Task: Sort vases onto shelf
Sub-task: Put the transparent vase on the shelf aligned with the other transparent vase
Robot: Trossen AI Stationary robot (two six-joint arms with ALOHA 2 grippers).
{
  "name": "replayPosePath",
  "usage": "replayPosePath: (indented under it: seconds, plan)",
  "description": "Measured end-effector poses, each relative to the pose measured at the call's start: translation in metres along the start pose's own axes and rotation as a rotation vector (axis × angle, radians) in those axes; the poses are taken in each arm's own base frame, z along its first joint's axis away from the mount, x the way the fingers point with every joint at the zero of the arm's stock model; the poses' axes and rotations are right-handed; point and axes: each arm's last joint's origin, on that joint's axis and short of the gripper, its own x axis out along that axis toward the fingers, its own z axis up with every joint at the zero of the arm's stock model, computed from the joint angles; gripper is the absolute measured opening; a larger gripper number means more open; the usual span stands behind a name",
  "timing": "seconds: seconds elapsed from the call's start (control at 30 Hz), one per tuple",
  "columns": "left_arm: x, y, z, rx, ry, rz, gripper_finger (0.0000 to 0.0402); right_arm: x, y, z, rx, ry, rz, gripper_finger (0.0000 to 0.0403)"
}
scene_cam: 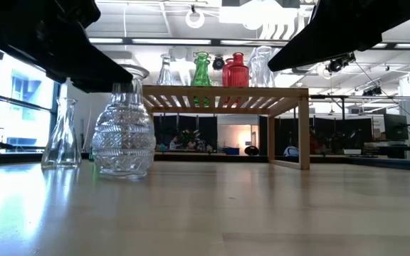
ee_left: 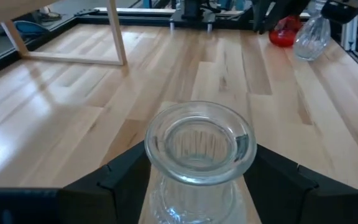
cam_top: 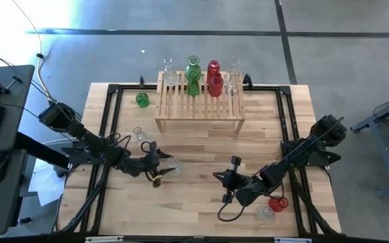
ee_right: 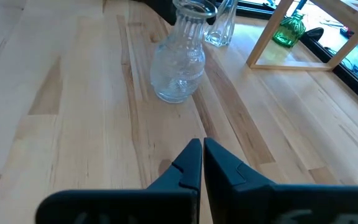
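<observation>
Midway through the sort: the left gripper (ee_left: 194, 186) sits with its fingers (ee_left: 126, 177) spread wide on either side of the neck of a ribbed clear vase (scene_cam: 123, 135), which stands upright on the tabletop (cam_top: 194, 209); whether the pads already touch the glass cannot be told. Behind those fingertips, on the shelf side, a smaller clear flask (scene_cam: 61, 139) waits on the tabletop. The right gripper (ee_right: 202, 163) hovers low over bare planks with its fingers pressed together and holding nothing, the ribbed vase well ahead of their tips. Behind it, by the right arm, a red vase (cam_top: 278, 202) and a clear bottle (cam_top: 265, 212) lie unsorted. A green vase (cam_top: 142, 100) stands beside the shelf (cam_top: 200, 108), not on it. On the shelf's slatted top about half a dozen pieces already stand: clear, green and red. By this showing, roughly half the job is done, with five pieces left.
</observation>
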Motion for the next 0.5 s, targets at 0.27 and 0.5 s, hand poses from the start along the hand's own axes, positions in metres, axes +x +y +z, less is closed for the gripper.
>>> replayPosePath:
  seconds: [0.27, 0.5]
  plan:
    - [0.0, -0.002, 0.007, 0.079, -0.062, -0.027, 0.0167, 0.0, 0.0, 0.0, 0.001, 0.0, 0.0, 0.0]
    - [0.0, -0.003, 0.014, 0.122, -0.118, -0.037, 0.0147, 0.0, 0.0, 0.0, 0.004, -0.001, 0.0, 0.0]
